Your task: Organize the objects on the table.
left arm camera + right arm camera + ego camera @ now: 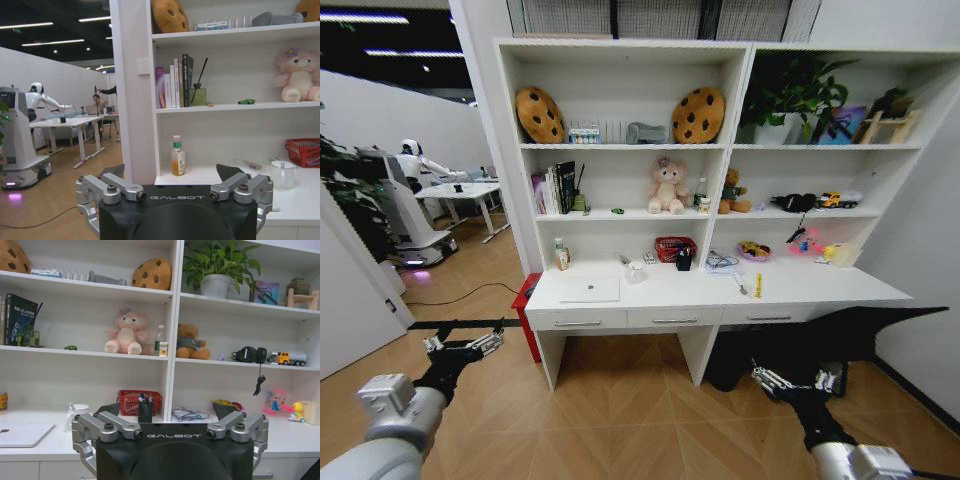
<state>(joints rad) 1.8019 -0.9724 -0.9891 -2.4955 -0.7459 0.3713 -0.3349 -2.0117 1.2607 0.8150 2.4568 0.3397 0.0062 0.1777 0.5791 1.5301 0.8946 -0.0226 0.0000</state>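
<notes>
At the lower left, the left gripper (463, 346) hangs over the floor, fingers wide apart. In the middle, the laptop (589, 290) lies on the white table (820, 288). At the lower right, the right gripper (796, 381) is wide apart too.

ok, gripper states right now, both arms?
Left gripper: open, holding nothing, above table height in front of the desk's left end.
Right gripper: open, holding nothing, above table height in front of the desk's right part.
</notes>
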